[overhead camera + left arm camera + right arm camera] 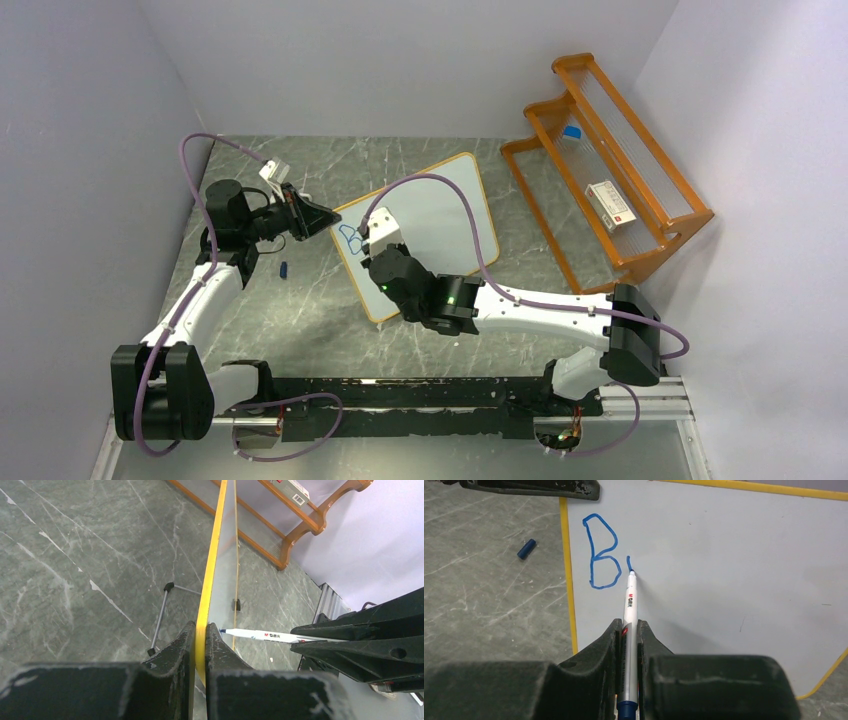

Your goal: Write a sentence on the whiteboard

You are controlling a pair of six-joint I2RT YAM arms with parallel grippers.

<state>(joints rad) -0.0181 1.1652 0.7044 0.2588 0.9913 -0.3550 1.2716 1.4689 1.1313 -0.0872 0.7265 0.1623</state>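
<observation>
- The whiteboard (420, 230) sits on the middle of the table, one corner pointing to the far side. It is a white rectangle with a thin yellow-orange frame and rounded corners.
- The sentence (603, 550) so far is one blue capital B near the board's left edge, with a short blue stroke just to its right.
- The marker (629, 610) is a slim white barrel with red and black print. Its blue tip touches the board at the foot of that short stroke.
- The right gripper (628, 630) is clamped on the marker, both black fingers pressed to the barrel.
- The left gripper (200, 635) pinches the board's frame, one finger on each face of the edge.
- In the left wrist view, a thin metal leg (159, 617) with black tips shows beside the frame, and a small black foot (236, 605) shows on the other side of it.
- The marker's blue cap (284, 269), a short cylinder, lies on the table well apart from the board's left edge.
- The table (300, 320) is grey stone-patterned with pale veins.
- An orange wooden rack (610, 160) with stepped shelves stands to the right of the board. One shelf holds a small white box (610, 203) with red print. The same shelf holds a blue-topped item (572, 132), too small to identify.
</observation>
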